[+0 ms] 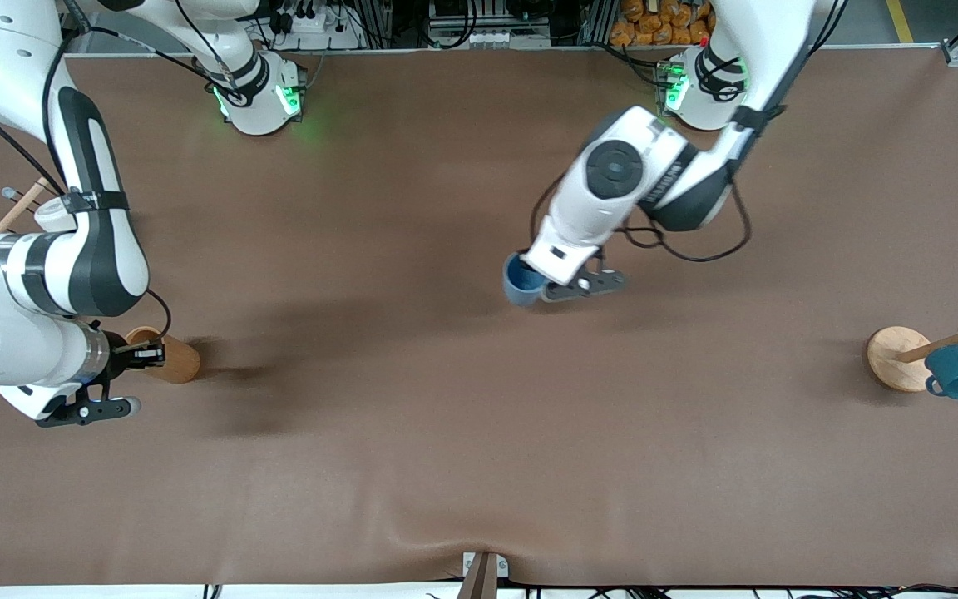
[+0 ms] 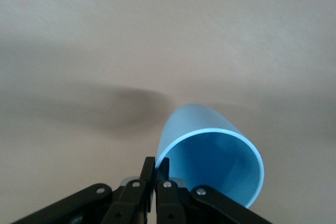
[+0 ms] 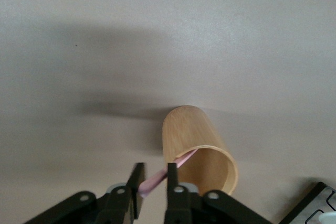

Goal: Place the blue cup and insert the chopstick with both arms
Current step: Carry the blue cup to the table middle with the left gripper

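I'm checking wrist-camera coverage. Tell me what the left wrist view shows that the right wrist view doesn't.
Only the left wrist view: the left gripper pinching the rim of the blue cup, fingers closed on its wall. Only the right wrist view: the right gripper around the pink chopstick, whose far end sits in the wooden cup. Both show the bare brown table.

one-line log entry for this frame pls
left gripper: shut on blue cup rim, mid-table | right gripper: around chopstick in wooden cup, right arm's end | chopstick not inserted
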Robot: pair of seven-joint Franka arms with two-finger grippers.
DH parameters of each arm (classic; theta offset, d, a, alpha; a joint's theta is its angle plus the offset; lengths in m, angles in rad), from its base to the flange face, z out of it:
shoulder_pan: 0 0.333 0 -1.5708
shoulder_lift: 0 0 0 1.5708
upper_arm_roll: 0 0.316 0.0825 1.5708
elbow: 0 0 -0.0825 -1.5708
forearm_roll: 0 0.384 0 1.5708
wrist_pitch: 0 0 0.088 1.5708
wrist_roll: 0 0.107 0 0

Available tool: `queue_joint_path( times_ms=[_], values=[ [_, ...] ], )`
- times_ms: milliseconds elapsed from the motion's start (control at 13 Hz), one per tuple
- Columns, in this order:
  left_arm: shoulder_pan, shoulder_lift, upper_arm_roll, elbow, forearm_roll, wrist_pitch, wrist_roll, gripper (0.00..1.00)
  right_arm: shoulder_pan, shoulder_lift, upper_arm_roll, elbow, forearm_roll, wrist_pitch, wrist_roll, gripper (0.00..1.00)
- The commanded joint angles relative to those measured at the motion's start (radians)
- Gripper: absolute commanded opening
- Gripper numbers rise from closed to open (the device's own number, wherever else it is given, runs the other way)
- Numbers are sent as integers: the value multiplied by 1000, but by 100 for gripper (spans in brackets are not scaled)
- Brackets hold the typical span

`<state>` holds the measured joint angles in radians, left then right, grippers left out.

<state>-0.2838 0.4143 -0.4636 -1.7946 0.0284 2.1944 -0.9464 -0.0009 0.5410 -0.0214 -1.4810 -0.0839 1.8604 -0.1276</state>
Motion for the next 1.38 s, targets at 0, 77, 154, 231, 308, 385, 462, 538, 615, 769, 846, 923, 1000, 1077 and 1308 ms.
queue_joint_path(
  times_ms=[0, 77, 154, 231, 308, 385, 462, 538, 615, 769, 846, 923, 1000, 1077, 1308],
  values=[
    [-34, 93, 13, 95, 42, -19, -50, 0, -1, 14, 6, 16, -5, 3, 17, 0],
    [-53, 122, 13, 118, 77, -19, -89, 0, -2, 14, 6, 16, -4, 9, 35, 0],
    [-69, 148, 13, 138, 118, -19, -133, 0, -1, 14, 6, 16, -3, 10, 55, 0],
    [-86, 170, 13, 156, 146, -19, -175, 0, 4, 14, 6, 16, -3, 10, 63, 0],
    [-104, 187, 13, 162, 162, -18, -202, 0, 4, 14, 6, 16, -2, 10, 65, 0],
    [-118, 193, 14, 166, 172, -16, -219, 0, 4, 13, 6, 18, -2, 8, 66, 0],
    [-121, 201, 14, 167, 173, -15, -233, 0, 6, 5, 6, 18, 1, 6, 66, 0],
    [-130, 205, 14, 167, 173, -13, -251, 0, 7, 1, 6, 18, 1, 0, 66, 0],
    [-132, 207, 14, 167, 173, -13, -267, 0, 4, -16, 6, 16, 1, -6, 65, 0],
    [-132, 204, 14, 167, 173, -13, -270, 29, 6, -55, 8, 16, 1, -55, 63, 0],
    [-129, 198, 14, 167, 173, -15, -272, 69, 7, -71, 8, 16, 1, -75, 63, 0],
    [-126, 187, 16, 169, 173, -16, -272, 100, 9, -88, 9, 16, 1, -88, 62, 0],
    [-121, 166, 14, 169, 173, -19, -272, 100, 9, -101, 11, 16, 1, -96, 59, 0],
    [-109, 138, 16, 169, 171, -24, -270, 100, 13, -113, 12, 18, 1, -105, 59, 0],
    [-32, 51, 14, 170, 174, -53, -265, 100, 51, -157, 14, 30, -10, -112, 31, 0]
  ],
)
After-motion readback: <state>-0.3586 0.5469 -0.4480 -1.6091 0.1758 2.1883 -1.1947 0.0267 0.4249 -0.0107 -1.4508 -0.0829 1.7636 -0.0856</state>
